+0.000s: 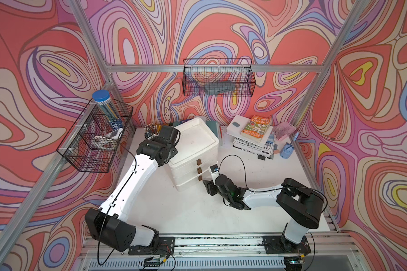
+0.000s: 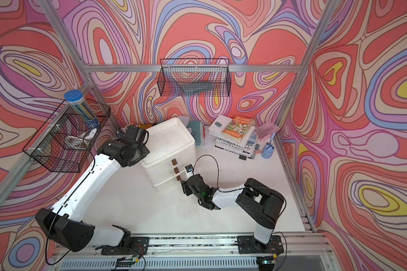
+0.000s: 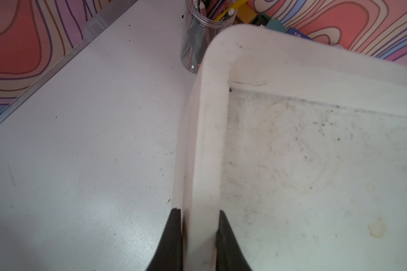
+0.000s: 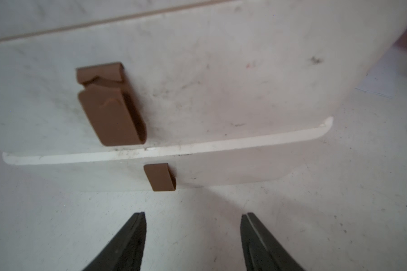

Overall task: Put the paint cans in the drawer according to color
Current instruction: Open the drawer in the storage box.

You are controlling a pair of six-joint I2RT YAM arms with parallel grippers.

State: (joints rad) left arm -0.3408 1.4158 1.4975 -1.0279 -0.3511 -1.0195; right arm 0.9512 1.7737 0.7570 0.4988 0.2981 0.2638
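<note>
The white drawer unit (image 1: 193, 140) stands toward the back of the counter (image 3: 80, 164), its three brown-handled fronts facing the right arm. The left end effector (image 3: 199, 211) is closed narrowly on the raised rim (image 3: 205, 164) of the unit's top, one finger outside the wall and one inside the shallow, stained tray. A clear jar of pencils (image 3: 195, 42) stands just behind that corner. The right end effector (image 4: 193, 214) hangs low over the counter with its jaws spread wide and nothing between them, near the handle (image 4: 160, 177) of the bottom drawer (image 4: 244, 164) but apart from it. That drawer's front sits slightly proud of the drawer above it. A stack of books (image 1: 256, 131) lies at the back right. Where the paint cans are cannot be told from any view.
</note>
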